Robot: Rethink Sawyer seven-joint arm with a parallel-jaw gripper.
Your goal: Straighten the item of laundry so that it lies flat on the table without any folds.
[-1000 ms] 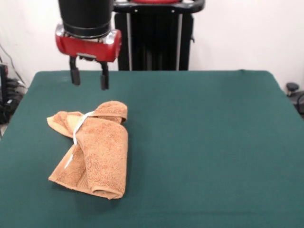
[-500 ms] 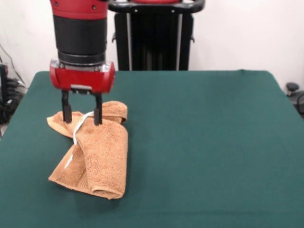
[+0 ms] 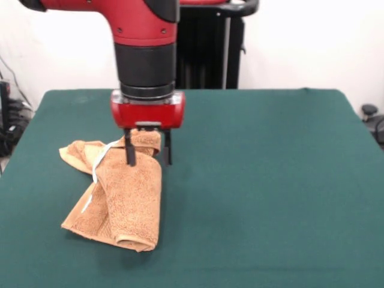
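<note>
The item of laundry (image 3: pixel 123 198) is an orange-tan terry towel, folded and rumpled, lying on the left part of the dark green table (image 3: pixel 270 180). A thin white strip runs along its upper left fold. My gripper (image 3: pixel 148 155) hangs straight down at the towel's upper right corner, its red head well above the cloth. It is open: one finger hovers over the towel, the other over the table just off the towel's right edge. The folded corner lies below the two fingers. Nothing is lifted.
A black pedestal frame (image 3: pixel 198 48) rises behind the table's far edge. Dark equipment and cables (image 3: pixel 9 120) sit off the left side, and a small dark object (image 3: pixel 369 114) lies past the right edge.
The gripper has come down from above the table's far left and moved right, from the towel's upper left fold to its upper right corner. The towel has not shifted.
</note>
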